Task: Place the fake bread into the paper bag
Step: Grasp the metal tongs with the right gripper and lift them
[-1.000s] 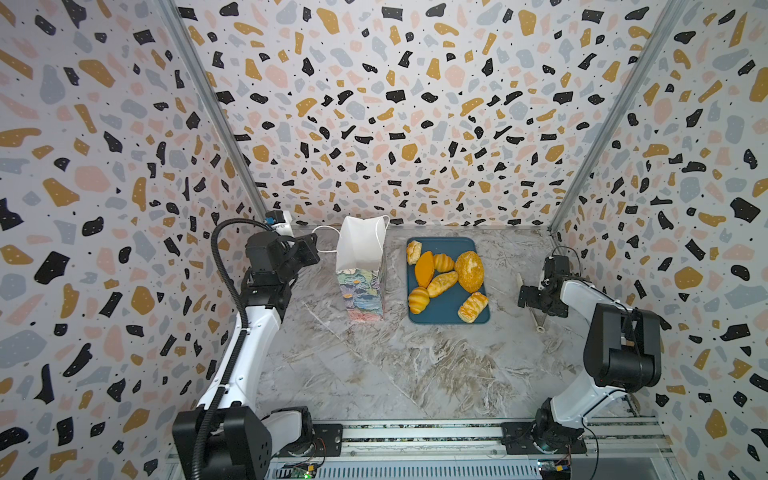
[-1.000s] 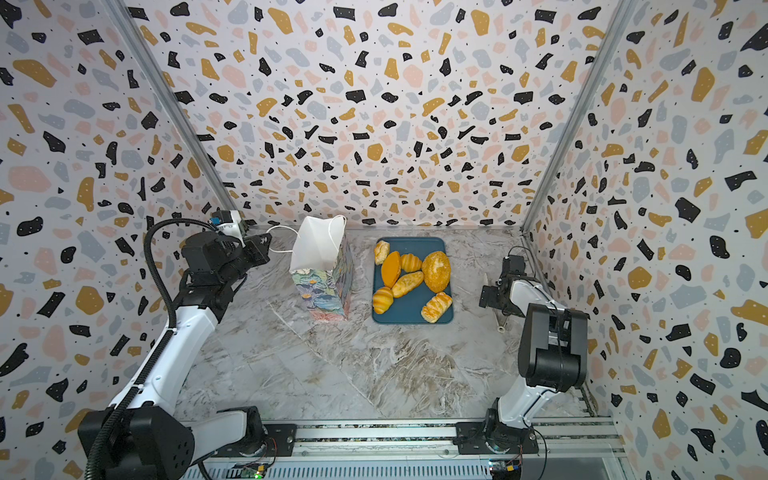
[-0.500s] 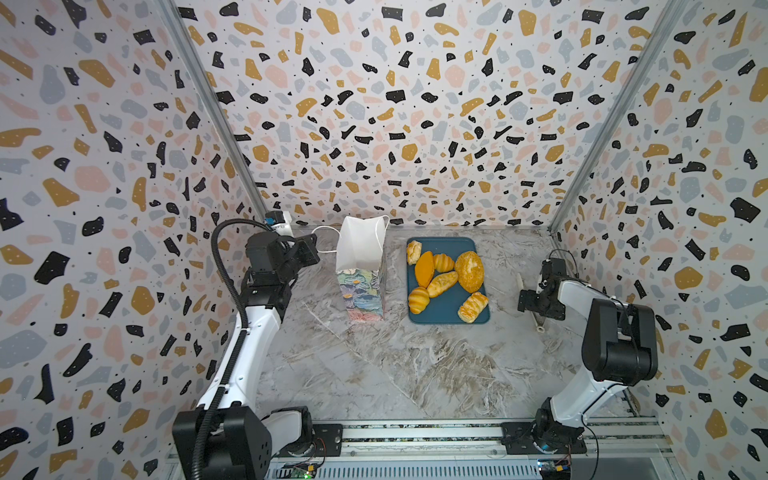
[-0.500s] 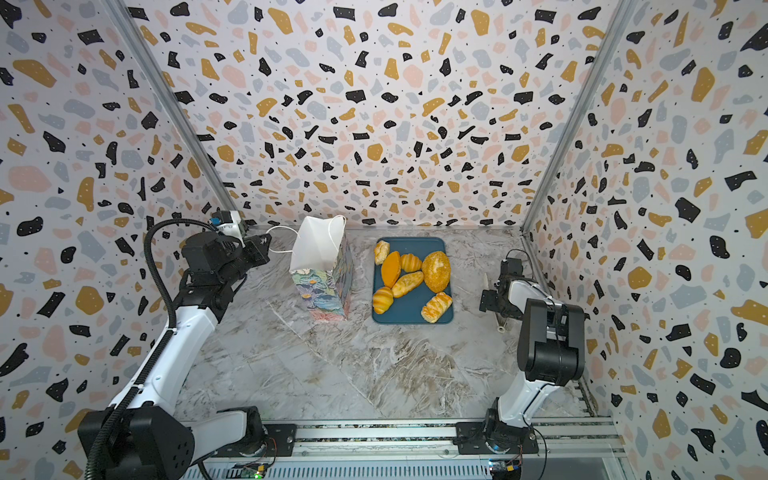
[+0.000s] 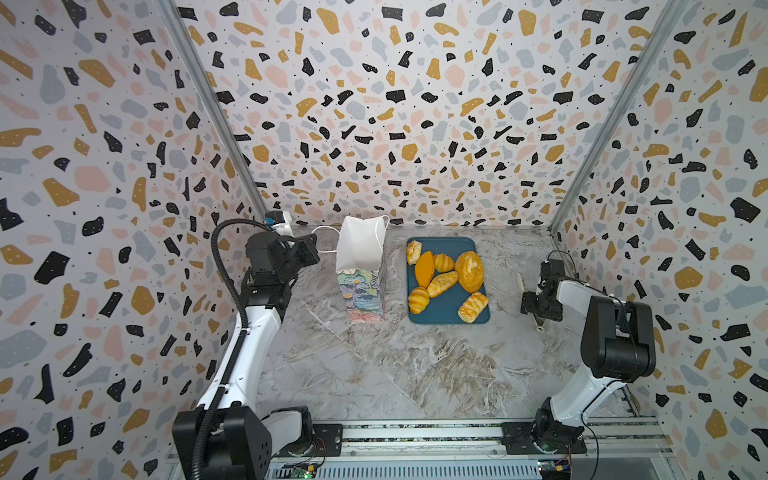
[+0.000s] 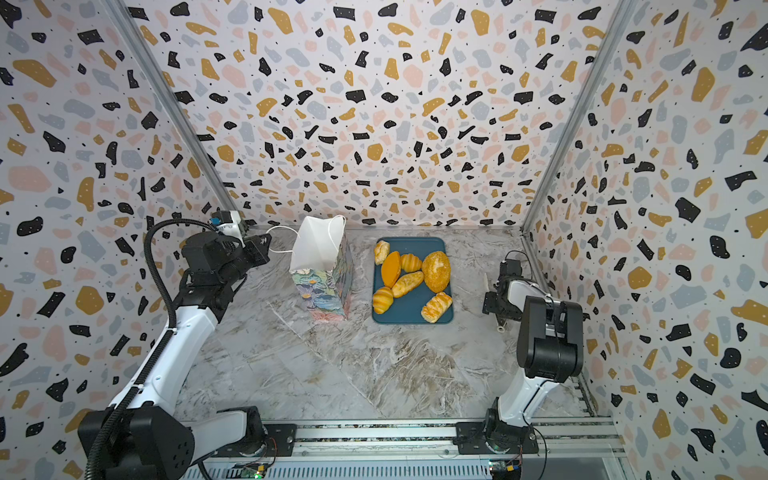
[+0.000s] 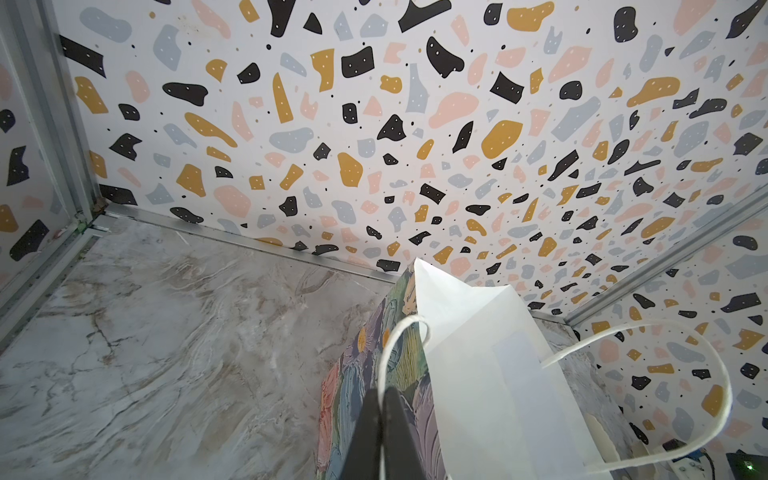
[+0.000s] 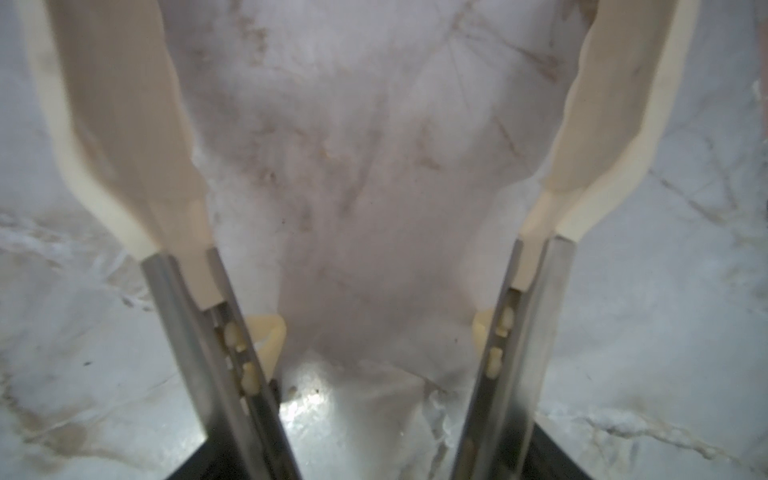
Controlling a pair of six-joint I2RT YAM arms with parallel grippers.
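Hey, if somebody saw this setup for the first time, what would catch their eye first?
The fake bread, seven golden pieces crowded on a dark-blue tray at the back of the marble table. In both top views the flower-print paper bag stands just left of it, its cord handle pinched by the left gripper, all boxed in by loud terrazzo walls.

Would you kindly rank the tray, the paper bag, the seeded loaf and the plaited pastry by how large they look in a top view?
Largest to smallest:
tray
paper bag, though its top rises nearer the camera, so that place is unsure
seeded loaf
plaited pastry
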